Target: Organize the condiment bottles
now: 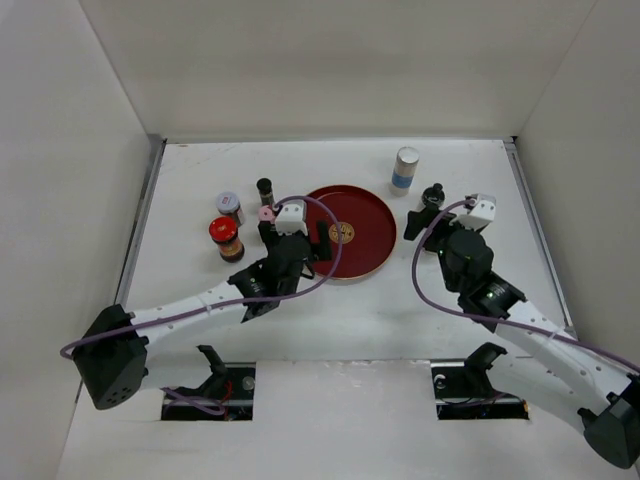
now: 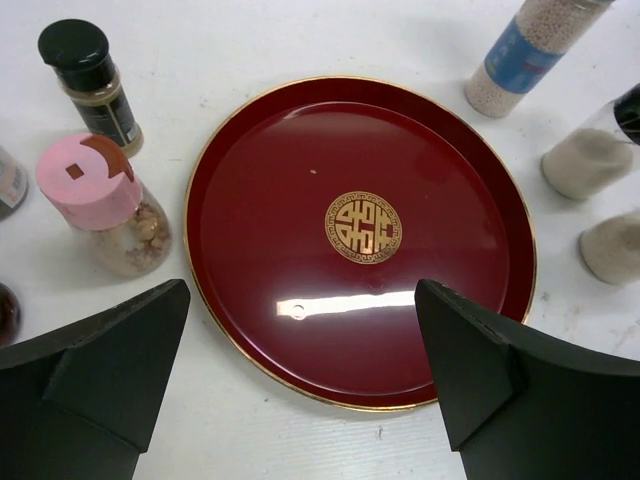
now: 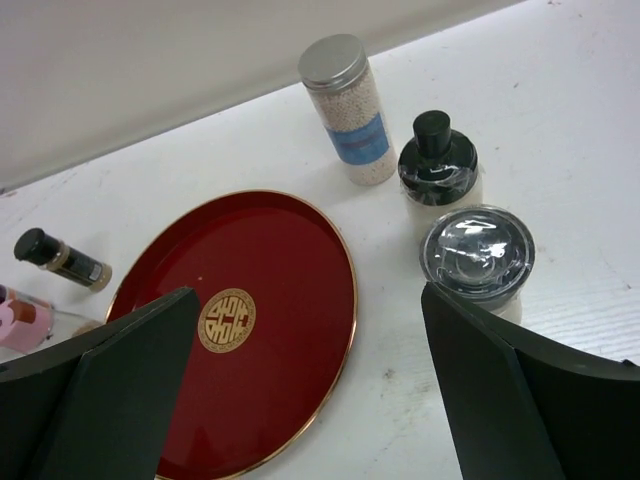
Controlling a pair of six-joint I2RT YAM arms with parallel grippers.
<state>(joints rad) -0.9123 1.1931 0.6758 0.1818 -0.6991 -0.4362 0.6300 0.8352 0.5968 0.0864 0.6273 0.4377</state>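
Note:
The tray (image 1: 362,212) sits mid-table with nothing on it. Left of it stand the red-capped dark jar (image 1: 225,238), silver-lidded jar (image 1: 229,205), thin dark bottle (image 1: 265,188) and pink-capped bottle (image 1: 267,214). Right of it stand the white blue-banded cylinder (image 1: 405,168) and black-topped bottle (image 1: 432,195). The grey-capped shaker (image 3: 477,255) stands beside my right finger, in front of the black-topped bottle (image 3: 437,165). My left gripper (image 1: 298,245) is open and empty at the tray's left edge, the pink-capped bottle (image 2: 100,200) just left of it. My right gripper (image 1: 432,225) is open and empty.
White walls close the table at the back and both sides. The left wrist view shows the thin dark bottle (image 2: 90,85), cylinder (image 2: 520,55) and tray (image 2: 300,180). The right wrist view shows the cylinder (image 3: 350,110) and tray (image 3: 290,260).

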